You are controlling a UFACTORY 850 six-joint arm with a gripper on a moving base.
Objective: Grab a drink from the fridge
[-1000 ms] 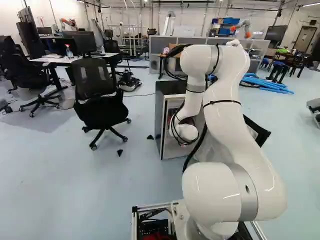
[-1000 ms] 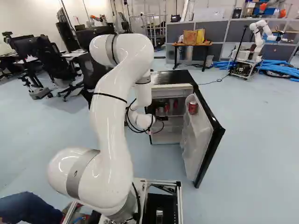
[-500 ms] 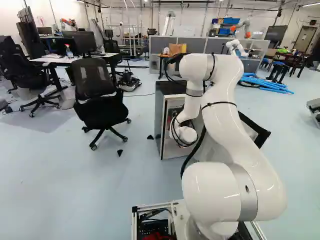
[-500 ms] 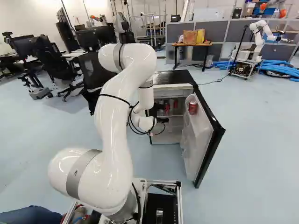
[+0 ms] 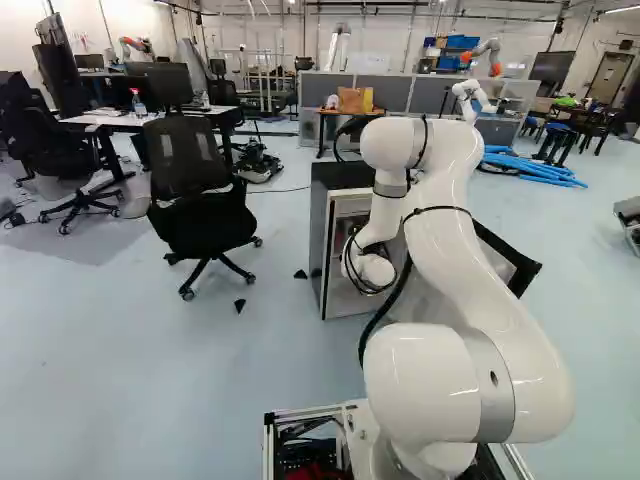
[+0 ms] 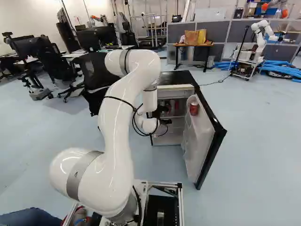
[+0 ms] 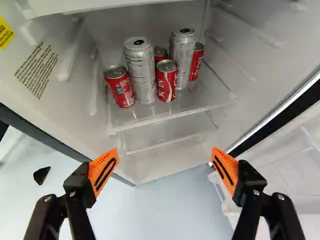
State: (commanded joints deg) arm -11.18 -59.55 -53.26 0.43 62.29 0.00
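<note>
1. Orange pads [image 7: 104, 172] are spread wide apart on the two fingers of the black gripper [image 6: 168, 115]; nothing is held between them.
2. By the wrist view, the gripper [image 7: 165, 150] is pointed into the open black-and-silver fridge [image 6: 175, 79], with the drinks ahead of and well apart from the fingertips.
3. On a clear shelf [image 7: 172, 111], two tall silver cans [image 7: 141, 70] and four shorter red cans [image 7: 167, 82] are grouped, all upright; one red can is partly hidden behind the others.
4. The glossy white arm [image 6: 117, 122] is raised from its base joint and bent over at the top; its forearm is lowered toward the fridge, and its wrist is turned to the opening. Black cables [image 6: 135, 123] are looped beside the wrist.
5. The black-edged white door [image 6: 200, 136] is swung open, and another red can [image 6: 194, 108] is held in its upper part.
</note>
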